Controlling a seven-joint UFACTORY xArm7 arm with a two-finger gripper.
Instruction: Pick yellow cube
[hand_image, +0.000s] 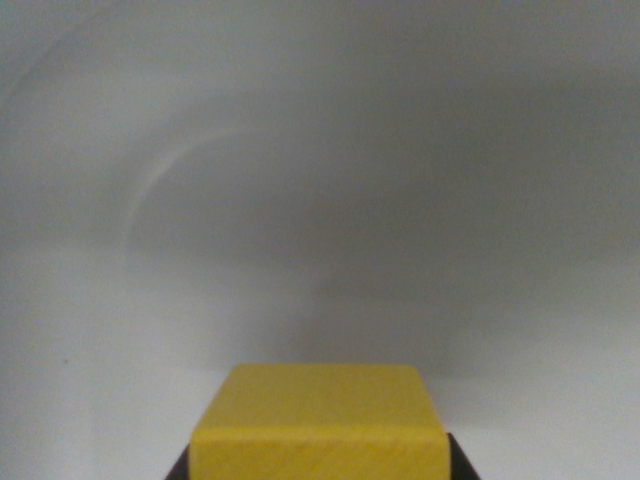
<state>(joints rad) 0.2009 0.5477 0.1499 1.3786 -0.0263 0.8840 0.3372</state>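
Worktop (320, 150) fills nearly the whole wrist view, pale grey and blurred (a faint curved mark crosses it). The yellow cube (318, 422) sits at the bottom centre, flanked by dark tool (318, 465) parts at both lower corners, presumably so the fingers bracket it. Whether the tool actually pinches it, I cannot tell.

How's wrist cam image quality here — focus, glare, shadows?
Wrist view: soft overall; the yellow wooden-looking cube at bottom centre is clearest, with faint grain visible. The plain grey-white surface is featureless, with a pale curved glare arc upper left and a diffuse shadow behind the cube.
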